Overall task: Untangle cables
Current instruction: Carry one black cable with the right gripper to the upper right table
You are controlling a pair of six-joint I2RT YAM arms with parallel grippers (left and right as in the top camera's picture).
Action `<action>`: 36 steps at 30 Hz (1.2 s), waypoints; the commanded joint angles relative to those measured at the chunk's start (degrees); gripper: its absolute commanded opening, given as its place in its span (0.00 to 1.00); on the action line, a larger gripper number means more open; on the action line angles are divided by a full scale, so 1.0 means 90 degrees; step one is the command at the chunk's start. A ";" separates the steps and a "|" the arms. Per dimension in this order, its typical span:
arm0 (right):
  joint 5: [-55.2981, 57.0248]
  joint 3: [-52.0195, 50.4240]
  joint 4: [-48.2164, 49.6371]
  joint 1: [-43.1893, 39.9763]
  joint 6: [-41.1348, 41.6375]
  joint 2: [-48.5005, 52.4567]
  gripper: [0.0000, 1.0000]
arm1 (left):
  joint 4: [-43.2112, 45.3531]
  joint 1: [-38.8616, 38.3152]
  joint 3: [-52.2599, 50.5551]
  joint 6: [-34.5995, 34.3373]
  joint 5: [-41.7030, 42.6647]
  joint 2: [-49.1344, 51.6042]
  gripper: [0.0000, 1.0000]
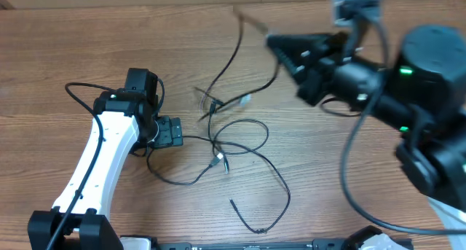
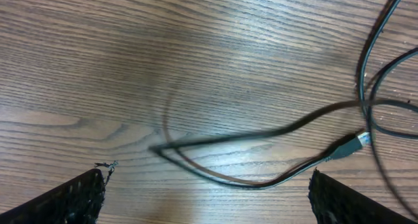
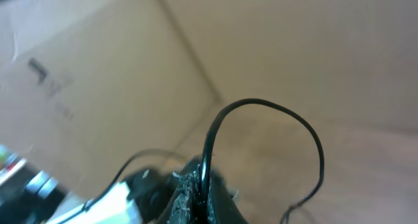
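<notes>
Lifting slowly was the call: right gripper (image 3: 199, 192) pinched one cable (image 3: 274, 110), the tangle (image 1: 213, 104) below it. Left gripper (image 2: 209, 188), spread wide, needed to pin the loop (image 2: 196, 157) beneath it.

a brown wood-grain bench (image 1: 87, 31) fills the overhead view. at its near edge runs a dark rail (image 1: 255, 245), with a white crumpled thing (image 1: 380, 241) beside it at the right. the right wrist view shows blurred tan cardboard (image 3: 98, 67), creased, bearing a small dark printed mark (image 3: 38, 70).
</notes>
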 commanded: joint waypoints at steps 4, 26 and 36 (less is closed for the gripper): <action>0.0221 0.0138 0.0333 -0.0918 0.0226 -0.0410 0.04 | 0.0029 0.0012 -0.0036 -0.0119 0.0124 0.0027 0.99; 0.0155 0.0136 0.1073 -0.1603 0.1246 -0.0325 0.04 | 0.0430 0.0012 -0.0036 -0.0141 0.0901 0.0027 1.00; 0.1321 0.0131 0.0277 -0.1605 0.1122 0.0372 0.04 | 0.0539 0.0012 -0.0036 -0.0138 0.0899 0.0027 1.00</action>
